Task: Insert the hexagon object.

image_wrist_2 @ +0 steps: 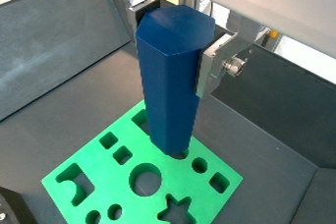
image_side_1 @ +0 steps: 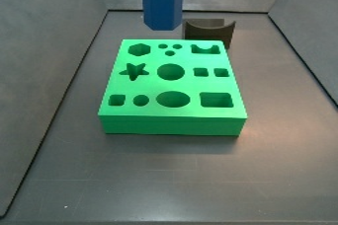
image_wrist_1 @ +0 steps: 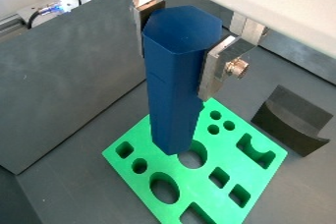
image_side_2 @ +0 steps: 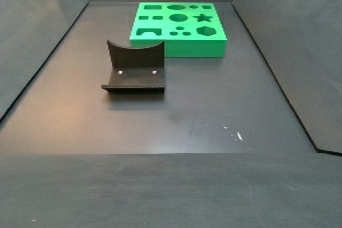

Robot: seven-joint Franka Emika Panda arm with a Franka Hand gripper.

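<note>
My gripper (image_wrist_1: 182, 41) is shut on a tall blue hexagon object (image_wrist_1: 178, 90) and holds it upright by its upper end. A silver finger (image_wrist_1: 217, 66) presses on one flat side, and the opposite finger shows behind the other side. Both wrist views show this grip (image_wrist_2: 176, 41). The hexagon object's lower end hangs over the green board (image_wrist_1: 138, 130), a flat block with several shaped holes. In a side view the blue piece (image_side_1: 160, 0) hangs above the board's (image_side_1: 172, 122) far edge, apart from it. The gripper itself is out of both side views.
The dark fixture (image_side_1: 209, 30) stands just behind the board and also shows nearer the camera in a side view (image_side_2: 134, 72). Grey walls enclose the dark floor. The board (image_side_2: 181, 44) sits at the far end there.
</note>
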